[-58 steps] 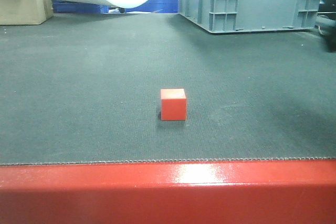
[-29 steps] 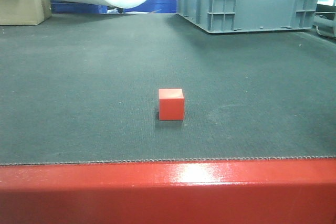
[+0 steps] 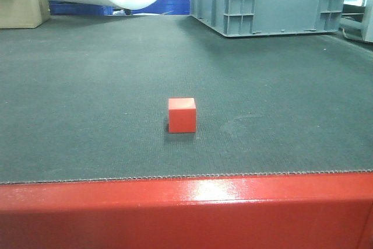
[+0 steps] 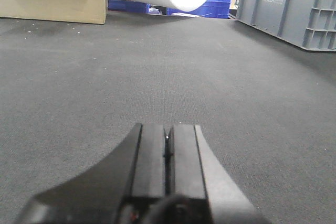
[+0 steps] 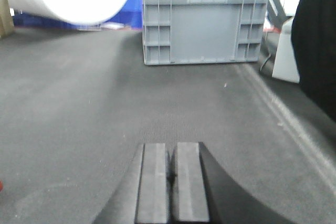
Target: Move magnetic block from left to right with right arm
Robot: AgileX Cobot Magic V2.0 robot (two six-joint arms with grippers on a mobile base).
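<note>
- Front view: the magnetic block [image 3: 182, 115] sits alone on the dark mat of the counter [image 3: 87, 86], near its red front edge, with no arm in sight.
- Left wrist view: the left gripper [image 4: 168, 145] is held still, raised above the counter, fingers pressed together, nothing held.
- Right wrist view: the right gripper [image 5: 171, 174] is also closed and empty; a red sliver at the left edge may be the block. It should probably open wide, swing left and descend squarely over the cube.
</note>
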